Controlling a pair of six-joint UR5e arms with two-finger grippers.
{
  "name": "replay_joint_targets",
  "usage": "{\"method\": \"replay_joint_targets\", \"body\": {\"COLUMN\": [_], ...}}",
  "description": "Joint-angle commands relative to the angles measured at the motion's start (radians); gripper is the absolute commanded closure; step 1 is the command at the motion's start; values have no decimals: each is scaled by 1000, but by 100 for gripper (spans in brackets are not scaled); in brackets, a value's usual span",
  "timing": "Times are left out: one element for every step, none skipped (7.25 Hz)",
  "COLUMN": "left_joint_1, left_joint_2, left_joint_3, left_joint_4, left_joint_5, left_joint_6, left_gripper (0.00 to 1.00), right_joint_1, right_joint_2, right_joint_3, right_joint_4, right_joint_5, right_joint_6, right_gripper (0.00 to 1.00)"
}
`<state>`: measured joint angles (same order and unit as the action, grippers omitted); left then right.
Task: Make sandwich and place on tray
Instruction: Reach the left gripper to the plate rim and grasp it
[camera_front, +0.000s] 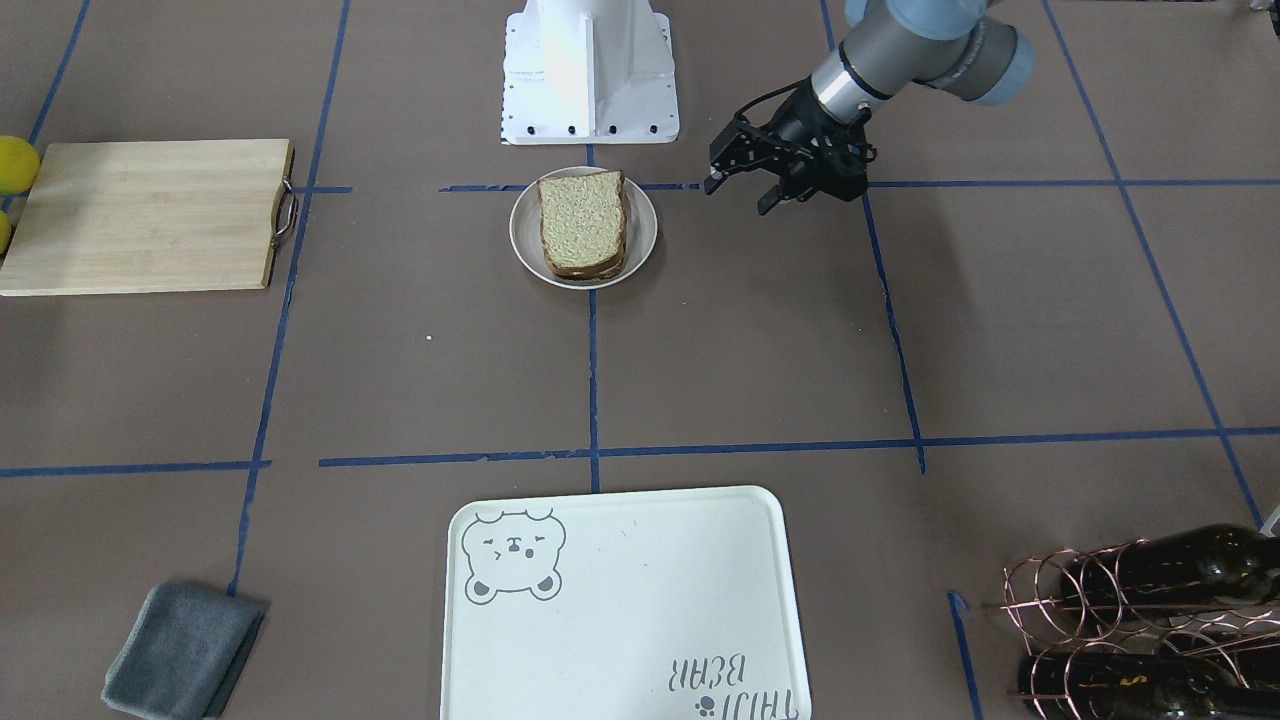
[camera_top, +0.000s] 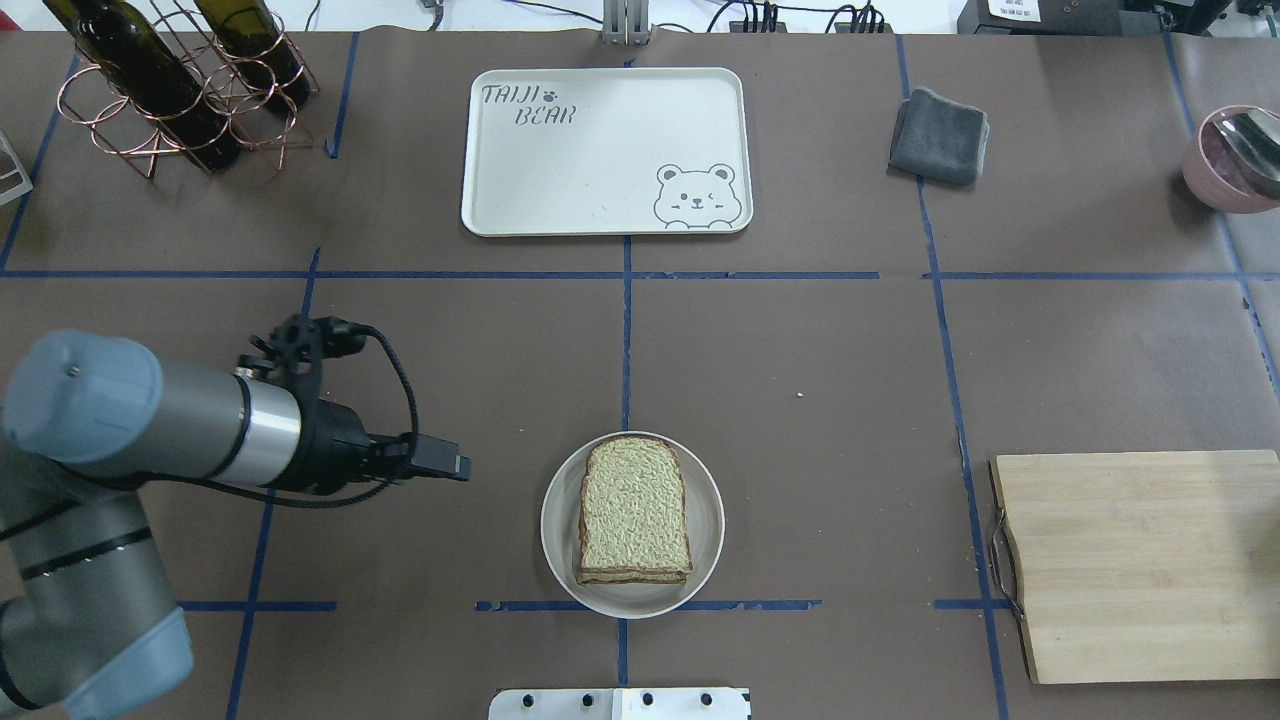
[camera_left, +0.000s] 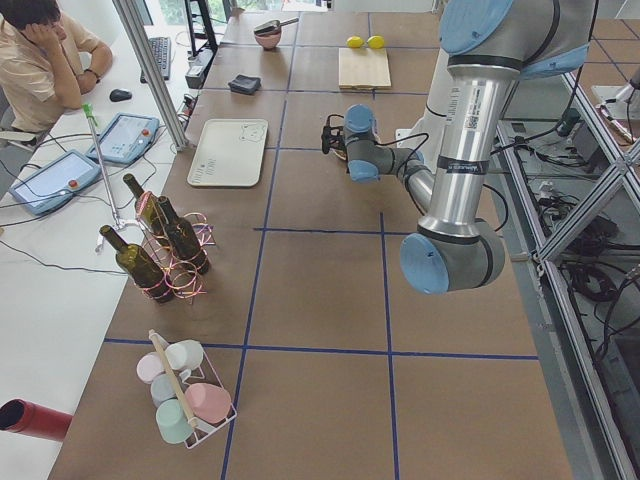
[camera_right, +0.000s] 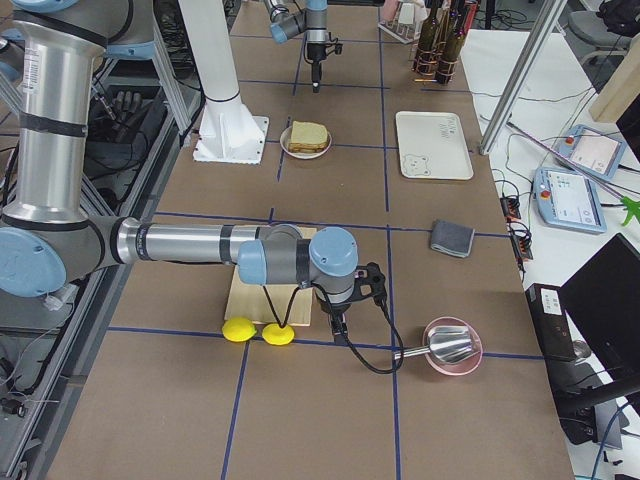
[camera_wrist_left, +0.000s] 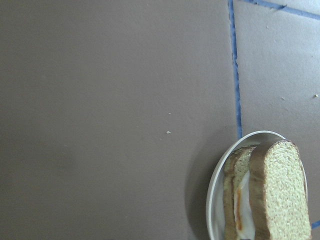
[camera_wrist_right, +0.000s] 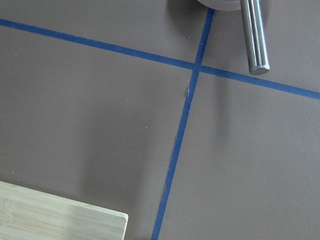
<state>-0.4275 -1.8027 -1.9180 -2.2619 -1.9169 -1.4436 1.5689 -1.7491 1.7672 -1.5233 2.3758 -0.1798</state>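
Front view: the sandwich (camera_front: 583, 222) sits assembled on a small round plate (camera_front: 645, 238), close to the robot's base. The left gripper (camera_front: 739, 197) hovers just beside the plate without touching it, fingers spread and holding nothing. The tray (camera_front: 640, 610) lies across the table, well apart from the sandwich. A wooden board (camera_front: 140, 215) is off to one side, and a grey cloth (camera_front: 180, 650) is near the tray.

Overhead: the left gripper is seen side-on, pointing toward the plate, short of its rim. The top slice covers the filling.

Left-end view: the near arm's wrist hides the plate.

Right-end view: the right gripper (camera_right: 340, 325) points down at the table by the board's edge, near two lemons (camera_right: 258, 331). Its fingers are spread.

Left wrist: the sandwich is edge-on at lower right, with white egg between the two slices, on the plate.

Right wrist: crossed blue tape (camera_wrist_right: 185, 115), a corner of the board, and a metal handle (camera_wrist_right: 254, 35).
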Motion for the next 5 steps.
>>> {"method": "replay_joint_targets", "body": {"left_joint_1": [79,81,88,91,98], "left_joint_2": [-95,-101,-110,-131,-145], "left_joint_3": [107,123,135,164,183], "left_joint_4": [-1,-1,-1,-1,-2], "left_joint_5": [111,113,111,111,111], "left_joint_6": [-89,-89,-87,-87,-87], "left_gripper": [49,51,52,56,58], "right_joint_1": [0,0,0,0,0], "right_joint_2": [-1,0,0,0,0], "right_joint_3": [1,3,3,1,1], "right_joint_4": [0,0,0,0,0], "right_joint_5": [0,0,0,0,-1], "right_joint_6": [0,2,2,2,3], "right_gripper": [0,0,0,0,0]}}
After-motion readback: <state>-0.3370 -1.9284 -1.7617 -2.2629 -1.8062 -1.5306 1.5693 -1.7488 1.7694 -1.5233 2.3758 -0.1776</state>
